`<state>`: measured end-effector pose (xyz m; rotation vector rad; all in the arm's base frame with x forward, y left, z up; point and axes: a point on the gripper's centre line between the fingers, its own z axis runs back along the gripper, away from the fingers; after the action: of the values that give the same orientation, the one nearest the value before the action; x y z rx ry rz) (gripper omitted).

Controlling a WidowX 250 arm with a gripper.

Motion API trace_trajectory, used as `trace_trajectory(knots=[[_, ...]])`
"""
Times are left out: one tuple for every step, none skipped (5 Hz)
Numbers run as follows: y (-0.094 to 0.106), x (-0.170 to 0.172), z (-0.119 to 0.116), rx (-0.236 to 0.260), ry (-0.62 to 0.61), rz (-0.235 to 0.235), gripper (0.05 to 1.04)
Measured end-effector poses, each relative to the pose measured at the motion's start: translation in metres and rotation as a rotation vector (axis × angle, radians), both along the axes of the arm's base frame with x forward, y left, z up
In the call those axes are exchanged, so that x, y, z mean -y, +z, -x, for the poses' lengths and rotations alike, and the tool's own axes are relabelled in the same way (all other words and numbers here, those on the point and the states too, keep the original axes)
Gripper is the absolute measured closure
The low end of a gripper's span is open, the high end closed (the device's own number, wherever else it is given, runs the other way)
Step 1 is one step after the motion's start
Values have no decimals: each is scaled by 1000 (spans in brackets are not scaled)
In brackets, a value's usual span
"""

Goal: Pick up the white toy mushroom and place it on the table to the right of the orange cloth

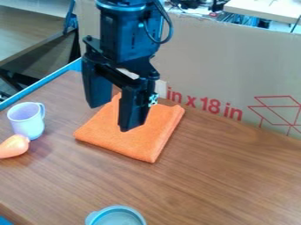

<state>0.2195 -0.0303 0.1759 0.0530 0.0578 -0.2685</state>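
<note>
Lying close to the far edge of the bench [229, 176], towards its far-left corner as the camera looks, is the folded orange cloth [132, 143], and it's beyond the black gripper [113, 116]! Most of it shows below and to the right of the jaws in the picture, with its far-left part masked behind them. Long axis? Hard to call: it's folded nearly square, turned at a slant, one corner poking towards the near edge, another towards the left edge.

And look at the jaws: wide apart, nothing between them, one set far-left and the other near-right, so the opening runs on a diagonal. They hang high above the bench, on the cloth's near side, though just how much air there is, this angle won't tell.

Up to the arm [130, 39], the only one on show: in from the far side, dropping almost straight down, tips pointing at the bench.

Outward we go! Over by the blue-rimmed left edge stands a pale lavender mug [27, 122], upright, handle on its far-right side. Just nearer is an orange toy vegetable [13, 147], lying on its side beside it. Down towards the near edge, a grey-blue round container [117, 216]. And along the far edge, a wall of cardboard [206, 66].
</note>
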Motion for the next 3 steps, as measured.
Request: trace_trajectory(knots=[[-5, 1, 1, -21, 2, -1, 83], [-14, 44, 7, -45, -96, 9, 83], [-24, 63, 7, -64, -139, 29, 83]])
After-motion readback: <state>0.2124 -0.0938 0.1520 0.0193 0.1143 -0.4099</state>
